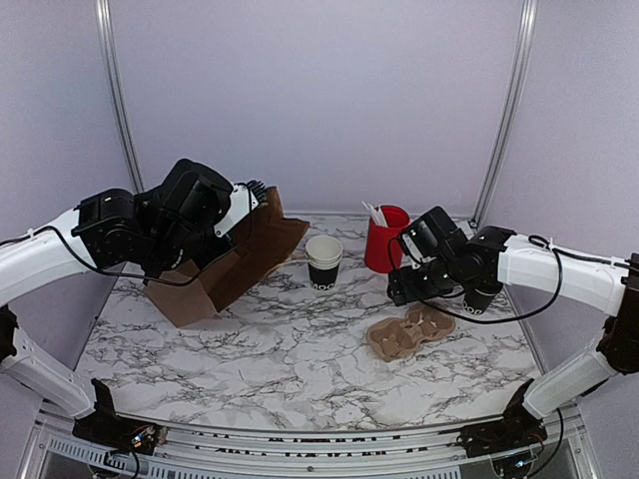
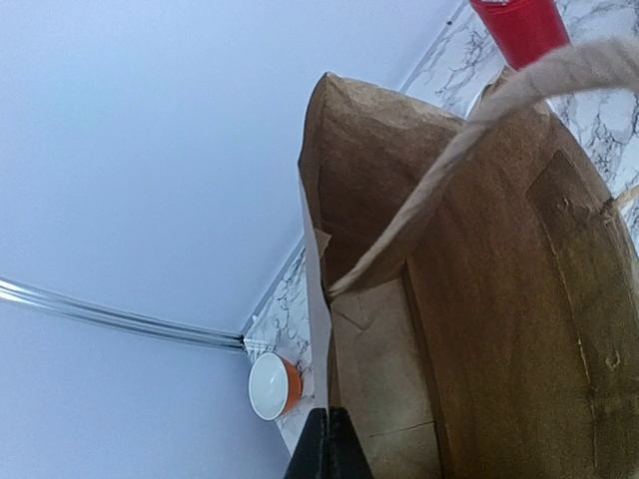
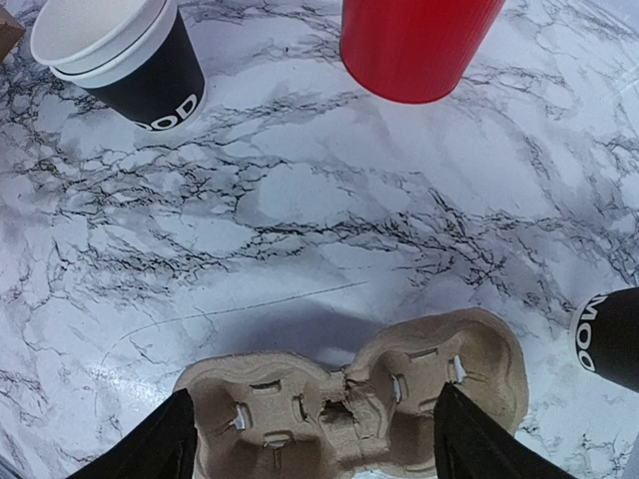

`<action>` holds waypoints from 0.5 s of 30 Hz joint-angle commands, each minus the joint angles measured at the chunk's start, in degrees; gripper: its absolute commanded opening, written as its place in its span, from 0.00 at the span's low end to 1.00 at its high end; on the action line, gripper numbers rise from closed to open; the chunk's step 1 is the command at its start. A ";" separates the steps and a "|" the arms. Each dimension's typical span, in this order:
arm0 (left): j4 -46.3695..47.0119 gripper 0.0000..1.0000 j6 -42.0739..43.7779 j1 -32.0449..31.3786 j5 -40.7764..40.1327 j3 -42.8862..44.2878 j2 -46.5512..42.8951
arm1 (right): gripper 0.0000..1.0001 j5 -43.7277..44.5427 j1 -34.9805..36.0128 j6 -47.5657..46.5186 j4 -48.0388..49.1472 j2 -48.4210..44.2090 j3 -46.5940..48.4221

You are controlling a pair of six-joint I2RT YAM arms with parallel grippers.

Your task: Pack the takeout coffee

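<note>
My left tool (image 2: 327,444) is pinched shut on the rim of the paper bag (image 1: 240,261), holding it tipped open toward the tabletop's (image 1: 290,349) middle. My right tool (image 3: 315,399) is spread wide over the cup tray (image 3: 349,389). The takeout coffee (image 3: 611,339) stands near the right edge, not packed yet.

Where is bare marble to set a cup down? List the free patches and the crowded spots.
Free: the wide near-centre stretch between the paper bag, the cup carrier and the near edge of the table; also the strip between cup stack and carrier. Crowded: the right side, where red cup, right gripper and takeout coffee cluster.
</note>
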 commanded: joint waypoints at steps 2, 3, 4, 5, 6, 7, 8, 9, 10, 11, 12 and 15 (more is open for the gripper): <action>0.50 0.00 -2.38 -3.89 0.00 -0.84 4.75 | 0.79 0.66 -0.47 0.95 1.45 -1.57 -1.21; 0.35 0.00 -3.21 -4.36 0.47 -0.71 5.28 | 0.79 0.75 -0.53 1.11 1.45 -1.88 -1.54; 0.19 0.00 -4.03 -4.80 1.23 -0.54 5.62 | 0.79 0.70 -0.56 1.22 1.53 -2.11 -1.95; 0.14 0.00 -4.86 -5.07 1.96 -0.27 5.68 | 0.79 0.71 -0.56 1.39 1.54 -2.42 -2.31; 0.21 0.00 -5.68 -5.21 2.90 -0.10 5.67 | 0.79 0.70 -0.64 1.56 1.62 -2.68 -2.64; 0.22 0.00 -6.49 -5.31 3.77 0.09 5.59 | 0.80 0.65 -0.65 1.66 1.75 -2.98 -3.06; 0.22 0.00 -7.52 -5.35 4.78 0.25 5.36 | 0.80 0.54 -0.71 1.70 1.92 -3.23 -3.58; 0.35 0.00 -8.17 -5.36 5.81 0.43 5.14 | 0.80 0.29 -0.73 1.71 2.16 -3.37 -4.01; 0.38 0.00 -8.78 -5.37 6.68 0.64 4.92 | 0.80 0.07 -0.82 1.66 2.42 -3.46 -4.37; 0.31 0.00 -9.25 -5.36 7.65 0.72 4.57 | 0.80 -0.25 -0.83 1.58 2.68 -3.47 -4.93; 0.43 0.00 -9.74 -5.36 8.39 0.72 4.30 | 0.80 -0.47 -0.89 1.50 3.06 -3.41 -5.41; 1.60 0.00 -10.79 -5.33 10.88 0.00 2.99 | 0.80 -0.82 -1.12 0.80 4.31 -3.24 -7.03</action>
